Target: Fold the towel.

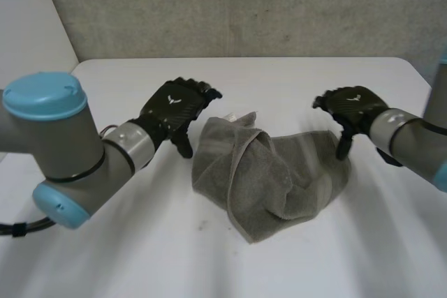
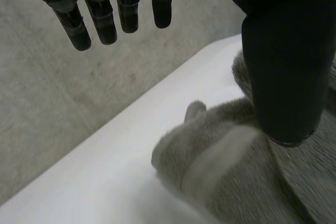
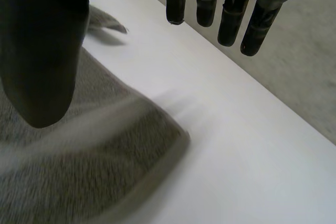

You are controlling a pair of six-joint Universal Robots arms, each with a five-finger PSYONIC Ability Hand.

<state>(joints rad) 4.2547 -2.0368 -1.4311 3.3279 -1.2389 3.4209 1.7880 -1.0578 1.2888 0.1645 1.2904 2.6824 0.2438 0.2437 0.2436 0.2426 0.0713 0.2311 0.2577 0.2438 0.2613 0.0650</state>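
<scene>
Towel (image 1: 269, 179) lies crumpled in a loose grey heap on the white table (image 1: 140, 256), a little right of the centre of the head view, with several thick wrinkles and no clean fold made yet. At the centre-left of that view the left hand (image 1: 174, 109) hovers just beside the towel's left edge; in its own wrist view its fingers (image 2: 105, 19) are straight and spread from the thumb (image 2: 289, 66), and nothing is between them, so it holds nothing. At the centre-right the right hand (image 1: 353, 106) hangs over the towel's right edge with the thumb pointing down; in its own wrist view the fingers (image 3: 231, 19) are also straight, and a towel corner (image 3: 157, 140) lies on the table beneath the palm, not taken. I judge that the task is at its beginning: both hands are placed at opposite sides of the heap, before the first grasp. The next move probably calls for each hand to come down and pinch an edge or a corner, then to pull apart, so that the cloth becomes flat before any folding.
</scene>
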